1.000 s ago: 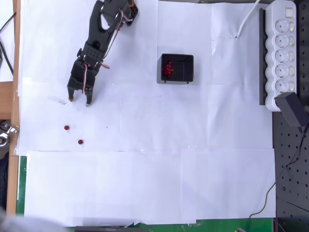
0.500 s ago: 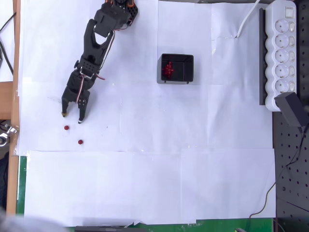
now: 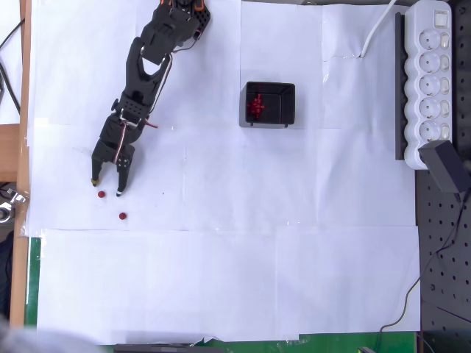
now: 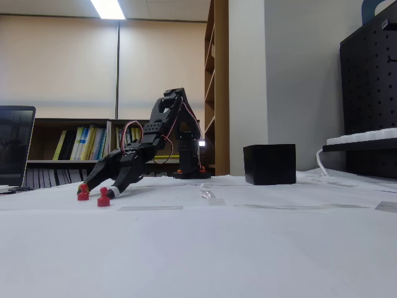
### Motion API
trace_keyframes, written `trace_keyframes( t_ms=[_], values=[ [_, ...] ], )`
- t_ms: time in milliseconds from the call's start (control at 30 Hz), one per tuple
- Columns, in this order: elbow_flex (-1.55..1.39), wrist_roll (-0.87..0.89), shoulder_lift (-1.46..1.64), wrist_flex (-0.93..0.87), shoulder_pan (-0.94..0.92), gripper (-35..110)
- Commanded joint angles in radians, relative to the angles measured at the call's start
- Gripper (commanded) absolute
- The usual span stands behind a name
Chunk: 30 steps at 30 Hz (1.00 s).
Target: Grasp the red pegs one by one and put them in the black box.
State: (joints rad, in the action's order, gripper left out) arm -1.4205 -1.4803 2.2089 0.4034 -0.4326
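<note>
Two red pegs (image 3: 101, 195) lie loose by the spread jaws, white power strip (image 3: 433, 81) well apart

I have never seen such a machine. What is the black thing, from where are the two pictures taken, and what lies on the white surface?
The black thing is a small robot arm ending in a two-finger pincer. One picture looks straight down from above; the other is taken low, at table height, from the side. On the white paper two small red pegs lie loose: one just below the open pincer, another a little further away. More red pegs sit heaped inside the black box. The pincer holds nothing. At the right edge of the overhead picture lies a white power strip.
</note>
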Motion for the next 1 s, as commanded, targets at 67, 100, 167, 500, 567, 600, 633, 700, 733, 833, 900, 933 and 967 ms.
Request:
trace_keyframes(
  t_ms=[67, 100, 167, 500, 567, 600, 633, 700, 733, 833, 900, 933, 967],
  values=[
    [-0.080, -0.015, 0.055, 0.043, -0.003, 23],
    [-0.087, -0.014, 0.066, 0.049, -0.005, 23],
    [-0.100, -0.014, 0.078, 0.052, -0.005, 23],
    [-0.120, -0.018, 0.092, 0.048, 0.005, 23],
    [-0.120, -0.018, 0.092, 0.048, 0.005, 21],
    [-0.120, -0.018, 0.092, 0.048, 0.006, 21],
    [-0.120, -0.020, 0.092, 0.048, 0.006, 21],
    [-0.120, -0.025, 0.092, 0.048, 0.008, 14],
    [-0.120, -0.026, 0.092, 0.048, 0.008, 10],
    [-0.120, -0.026, 0.092, 0.048, 0.008, 4],
    [-0.120, -0.026, 0.092, 0.048, 0.008, 2],
    [-0.120, -0.025, 0.092, 0.048, 0.008, 1],
    [-0.120, -0.025, 0.092, 0.048, 0.008, 0]
  ],
)
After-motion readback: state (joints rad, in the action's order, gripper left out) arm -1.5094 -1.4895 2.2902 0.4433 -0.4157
